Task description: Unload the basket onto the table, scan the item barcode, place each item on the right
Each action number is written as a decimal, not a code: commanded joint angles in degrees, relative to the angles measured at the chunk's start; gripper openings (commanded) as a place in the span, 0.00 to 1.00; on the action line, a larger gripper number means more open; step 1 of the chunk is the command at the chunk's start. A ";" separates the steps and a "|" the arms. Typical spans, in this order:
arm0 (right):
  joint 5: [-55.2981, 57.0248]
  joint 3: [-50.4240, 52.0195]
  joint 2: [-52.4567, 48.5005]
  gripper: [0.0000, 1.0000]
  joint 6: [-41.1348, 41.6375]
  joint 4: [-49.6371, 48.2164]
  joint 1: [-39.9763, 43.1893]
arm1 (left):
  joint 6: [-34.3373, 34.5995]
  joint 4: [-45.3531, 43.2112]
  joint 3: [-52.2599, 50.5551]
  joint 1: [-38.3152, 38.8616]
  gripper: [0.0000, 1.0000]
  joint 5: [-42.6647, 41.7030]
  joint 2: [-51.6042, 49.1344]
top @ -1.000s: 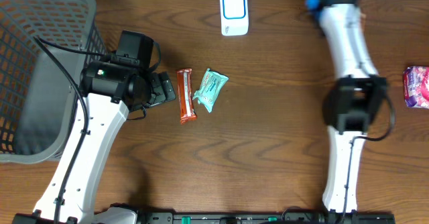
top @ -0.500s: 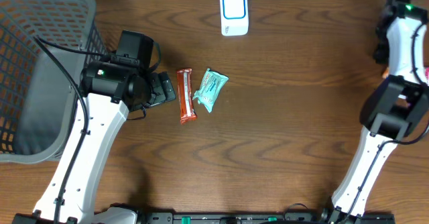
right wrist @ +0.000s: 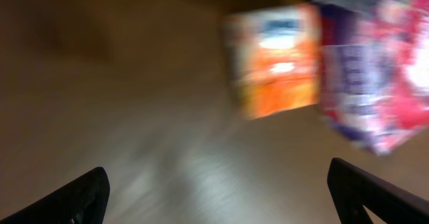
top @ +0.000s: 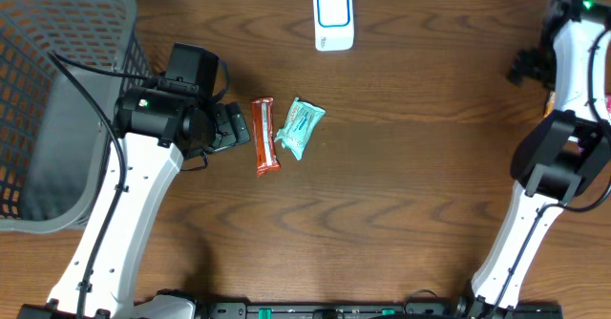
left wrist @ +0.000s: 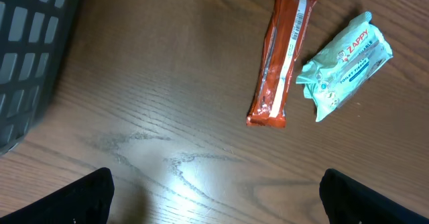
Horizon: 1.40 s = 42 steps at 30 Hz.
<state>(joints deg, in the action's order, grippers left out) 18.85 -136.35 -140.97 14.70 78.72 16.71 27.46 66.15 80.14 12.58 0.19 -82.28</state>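
1. The left gripper [top: 229,126] has its jaws spread wide with nothing between them. In the left wrist view only its two dark fingertips [left wrist: 87,197] show, at the bottom corners, with bare wood between.
2. The right gripper [top: 527,66] is also spread wide and empty. It sits out by the table's right edge, and its wrist view is badly blurred.
3. An orange-red bar [top: 265,136] lies lengthwise just right of the left gripper. A mint-green packet [top: 300,127] lies beside it on the far side, and the two touch or nearly touch.
4. The white scanner [top: 333,17] with the blue face sits at the far edge of the table [top: 410,185], near the middle.
5. The right wrist view shows an orange packet [right wrist: 278,60] and a pink packet [right wrist: 375,63] side by side ahead of the fingers. Blur hides their print.
6. A dark mesh basket [top: 38,52] fills the left end, close behind the left arm.
7. From the green packet across to the right arm there is only open wood.
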 commanded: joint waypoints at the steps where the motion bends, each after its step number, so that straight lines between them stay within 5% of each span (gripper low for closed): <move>1: -20.15 -2.62 8.55 0.99 1.07 0.92 -4.20 | 0.72 0.24 0.39 -0.20 0.98 0.52 0.31; 5: -34.05 -1.79 9.01 0.77 0.46 9.22 -11.63 | 0.72 0.22 0.39 -0.20 0.98 0.52 0.31; 10: -34.67 5.49 8.63 0.75 0.48 9.31 -21.42 | 0.72 0.22 0.39 -0.20 0.98 0.52 0.31; 13: -34.69 10.67 8.63 0.65 2.01 6.01 -27.39 | 0.72 0.22 0.39 -0.20 0.98 0.50 0.31; 18: -39.60 18.71 8.63 0.67 6.93 -2.47 -35.50 | 0.72 0.24 0.39 -0.20 0.98 0.50 0.31; 19: -42.84 20.24 8.63 0.75 6.40 -4.81 -36.96 | 0.72 0.24 0.39 -0.20 0.98 0.50 0.31; 27: -61.35 22.27 8.63 0.76 -3.58 -8.24 -41.03 | 0.72 0.24 0.39 -0.20 0.98 0.52 0.31; 32: -65.92 22.27 8.63 0.96 -7.72 -8.07 -41.64 | 0.72 0.24 0.39 -0.20 0.98 0.52 0.31; 39: -65.64 22.27 8.63 0.94 -6.84 -10.03 -41.66 | 0.72 0.24 0.39 -0.20 0.98 0.50 0.31; 42: -61.70 22.47 8.63 0.85 -6.75 -10.34 -41.79 | 0.72 0.22 0.39 -0.20 0.98 0.50 0.31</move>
<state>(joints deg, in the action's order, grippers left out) -44.62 -114.37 -131.85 8.69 68.42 -24.47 27.46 66.15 80.12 12.58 0.19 -82.28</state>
